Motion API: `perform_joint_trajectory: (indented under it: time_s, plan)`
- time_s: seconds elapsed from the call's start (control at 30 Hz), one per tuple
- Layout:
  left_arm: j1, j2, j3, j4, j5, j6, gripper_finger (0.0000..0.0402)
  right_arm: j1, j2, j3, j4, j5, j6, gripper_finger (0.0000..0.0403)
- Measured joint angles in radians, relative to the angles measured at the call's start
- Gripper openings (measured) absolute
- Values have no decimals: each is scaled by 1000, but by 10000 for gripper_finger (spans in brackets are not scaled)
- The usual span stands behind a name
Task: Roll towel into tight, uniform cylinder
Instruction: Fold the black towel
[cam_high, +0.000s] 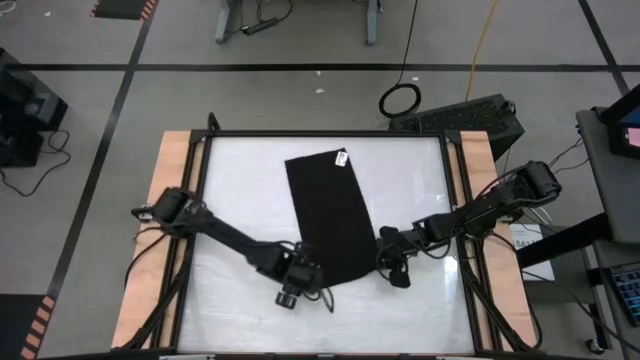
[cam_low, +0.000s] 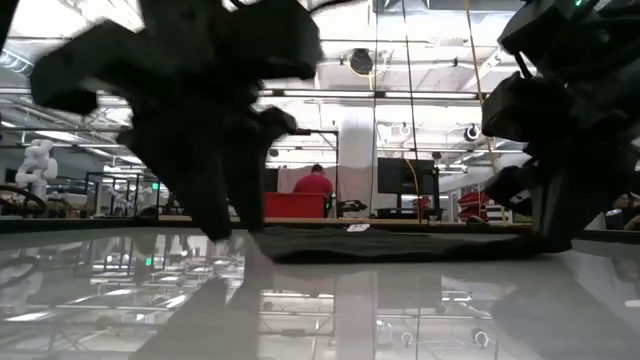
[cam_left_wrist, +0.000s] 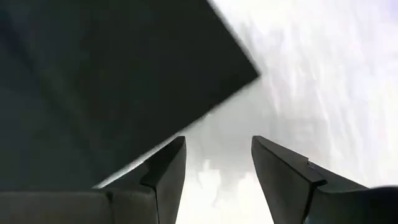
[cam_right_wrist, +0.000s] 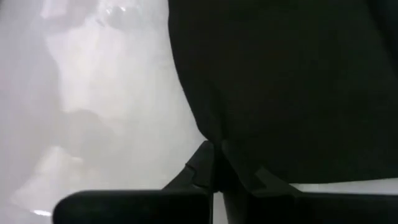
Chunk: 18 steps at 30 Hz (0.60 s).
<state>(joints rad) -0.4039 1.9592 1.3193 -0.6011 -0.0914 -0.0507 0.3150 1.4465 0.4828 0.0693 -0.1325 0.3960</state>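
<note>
The right end effector (cam_right_wrist: 214, 163) is pinched closed on the near right corner of the flat black cloth towel (cam_high: 332, 213), whose long axis runs from the table's (cam_high: 240, 170) far edge toward its near edge; the left end effector (cam_left_wrist: 217, 171), fingers apart, sits just off the near left corner, gripping nothing

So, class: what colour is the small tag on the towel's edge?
White, on the black towel; the tag shows best in the high view.

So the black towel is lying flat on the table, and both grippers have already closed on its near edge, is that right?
Not quite. Only the right gripper has shut on the towel edge. The left wrist view shows the left gripper open beside the towel's corner, holding nothing. The towel does lie flat on the table.
</note>
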Motion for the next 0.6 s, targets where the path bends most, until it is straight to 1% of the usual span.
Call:
perform_joint_trajectory:
  time_s: [0.13, 0.2, 0.23, 0.33, 0.43, 0.5, 0.6]
  plan:
    - [-43, -71, -69, 72, -70, -72, 192, 25, 16, 0, 56, -7, 115, 3]
    - [-59, -96, -99, 140, -78, -103, 192, 34, 31, 1, 106, -7, 164, 2]
    - [-69, -100, -108, 176, -79, -118, 192, 38, 38, 2, 117, -6, 188, 2]
    - [-103, -97, -129, 195, -81, -128, 192, 41, 65, 1, 166, -3, 255, 2]
    - [-139, -89, -153, 265, -80, -147, 192, 40, 88, 1, 175, -2, 312, 2]
    - [-159, -88, -168, 271, -90, -162, 192, 41, 92, 0, 171, 1, 335, 2]
    - [-183, -87, -177, 298, -170, -181, 192, 40, 91, 1, 181, 5, 352, 1]
